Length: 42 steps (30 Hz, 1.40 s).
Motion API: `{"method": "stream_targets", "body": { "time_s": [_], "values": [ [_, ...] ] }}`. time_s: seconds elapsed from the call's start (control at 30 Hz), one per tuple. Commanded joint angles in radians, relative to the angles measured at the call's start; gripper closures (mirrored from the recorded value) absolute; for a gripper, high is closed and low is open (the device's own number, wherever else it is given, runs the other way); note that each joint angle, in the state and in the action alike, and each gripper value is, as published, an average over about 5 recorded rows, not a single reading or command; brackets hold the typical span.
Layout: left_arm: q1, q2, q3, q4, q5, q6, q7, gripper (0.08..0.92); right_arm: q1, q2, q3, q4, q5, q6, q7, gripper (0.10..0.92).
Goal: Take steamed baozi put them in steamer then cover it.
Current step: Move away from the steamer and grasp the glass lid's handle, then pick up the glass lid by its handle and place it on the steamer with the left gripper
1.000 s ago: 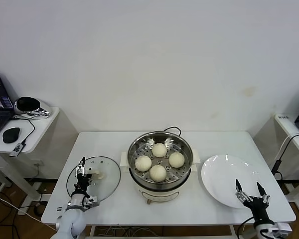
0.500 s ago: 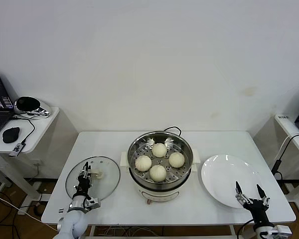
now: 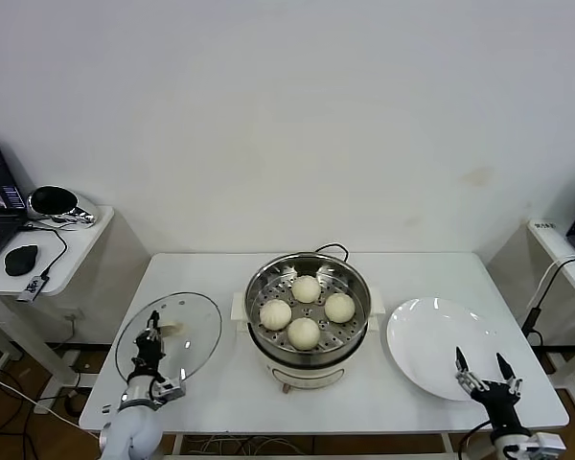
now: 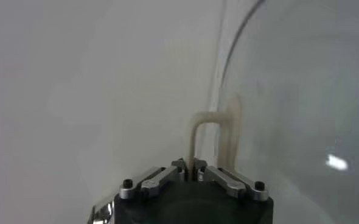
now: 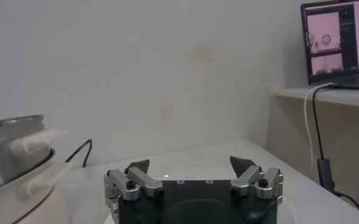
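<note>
Several cream-white baozi (image 3: 306, 288) lie in the shiny steamer (image 3: 259, 278), which sits on a white pot base mid-table. Left of it, the clear glass cover (image 3: 187, 321) sits tilted, its far edge raised. My left gripper (image 3: 150, 337) is shut on the cover's cream handle (image 4: 196, 131), and the glass (image 4: 301, 103) fills the left wrist view beside it. My right gripper (image 3: 486, 374) hangs open and empty by the table's front right corner, at the near edge of the white plate (image 3: 431, 335). In the right wrist view, that gripper (image 5: 190, 164) shows wide-apart fingers and the steamer (image 5: 9, 143) off to one side.
A black cable (image 3: 333, 249) runs behind the pot. A side table (image 3: 67, 259) with a mouse (image 3: 21, 259) stands to the left. A shelf (image 3: 561, 244) with a laptop (image 5: 339, 39) stands to the right.
My left gripper has closed on the cover's handle. The cover, flat on the table a second ago, has tipped up and shifted slightly left. The right gripper has barely moved.
</note>
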Motion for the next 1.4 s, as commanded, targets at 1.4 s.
{"method": "stream_targets", "body": {
  "time_s": [1.4],
  "values": [
    [-0.238,-0.114,0.466,-0.387,0.365,0.549,0.494,0.857,0.033,0.095,0.017,0.057,-0.071,-0.083,0.017,0.203]
  ]
}}
